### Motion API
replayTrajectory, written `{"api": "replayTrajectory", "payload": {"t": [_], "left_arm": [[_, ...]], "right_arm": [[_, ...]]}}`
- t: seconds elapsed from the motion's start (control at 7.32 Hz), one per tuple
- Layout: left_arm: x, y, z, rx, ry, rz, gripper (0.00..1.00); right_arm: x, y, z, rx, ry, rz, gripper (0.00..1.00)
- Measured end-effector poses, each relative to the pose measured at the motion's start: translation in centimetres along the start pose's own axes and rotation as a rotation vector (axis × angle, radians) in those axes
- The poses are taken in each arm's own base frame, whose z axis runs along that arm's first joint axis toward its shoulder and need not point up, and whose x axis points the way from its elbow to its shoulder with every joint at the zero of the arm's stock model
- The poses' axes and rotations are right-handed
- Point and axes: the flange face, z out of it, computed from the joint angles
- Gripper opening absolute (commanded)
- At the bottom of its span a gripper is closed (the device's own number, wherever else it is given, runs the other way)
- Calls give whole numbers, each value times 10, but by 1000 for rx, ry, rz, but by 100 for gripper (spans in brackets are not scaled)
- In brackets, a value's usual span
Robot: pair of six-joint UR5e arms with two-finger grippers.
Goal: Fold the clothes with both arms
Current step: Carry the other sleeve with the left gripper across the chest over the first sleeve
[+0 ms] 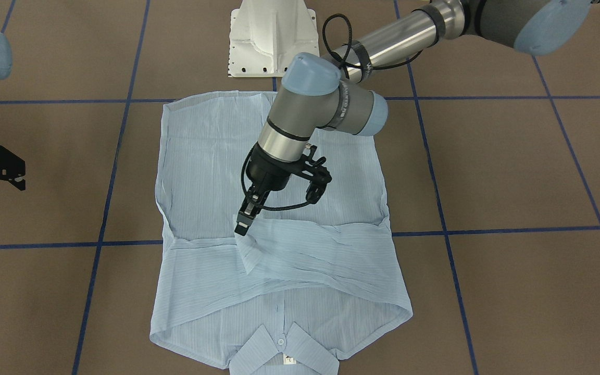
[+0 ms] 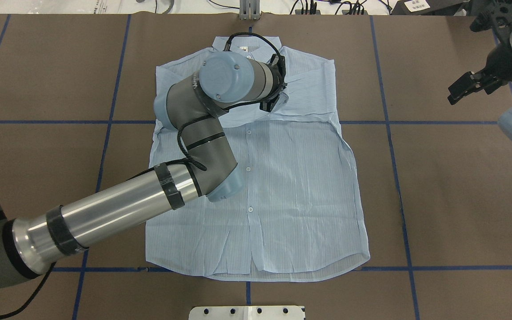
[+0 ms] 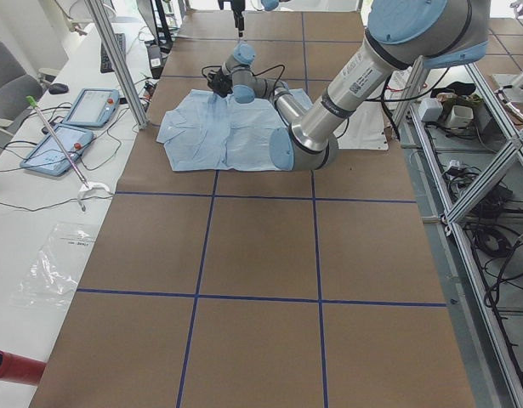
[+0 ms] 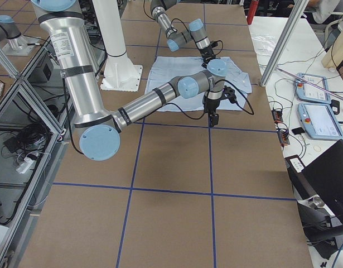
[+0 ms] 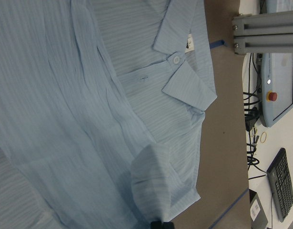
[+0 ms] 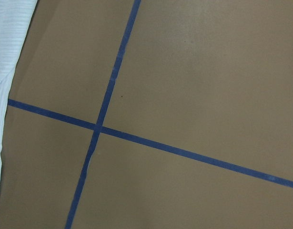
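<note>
Pinching a raised fold of the shirt (image 1: 300, 271), left jaws are clamped (right jaws' state unclear).

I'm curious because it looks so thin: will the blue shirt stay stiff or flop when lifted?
Probably floppy: the shirt bunches into a soft peak where the left end effector pinches it. Likely light too: it looks thin and lies wrinkled. Pushed, it would probably crumple, not slide.
</note>
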Motion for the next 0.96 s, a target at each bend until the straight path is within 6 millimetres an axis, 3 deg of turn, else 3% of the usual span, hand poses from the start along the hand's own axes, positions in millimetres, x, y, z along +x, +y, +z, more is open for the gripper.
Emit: {"api": "replayTrajectory", "payload": {"t": [0.27, 0.41, 0.96], "left_arm": [[-15, 17, 24, 35, -21, 24, 0], [-20, 22, 28, 37, -26, 38, 99], [-14, 51, 8, -86, 66, 211, 100]], "right_arm": [[0, 0, 0, 0, 0, 4, 100], [0, 0, 0, 0, -1, 7, 100], [-3, -1, -4, 8, -4, 3, 100]]}}
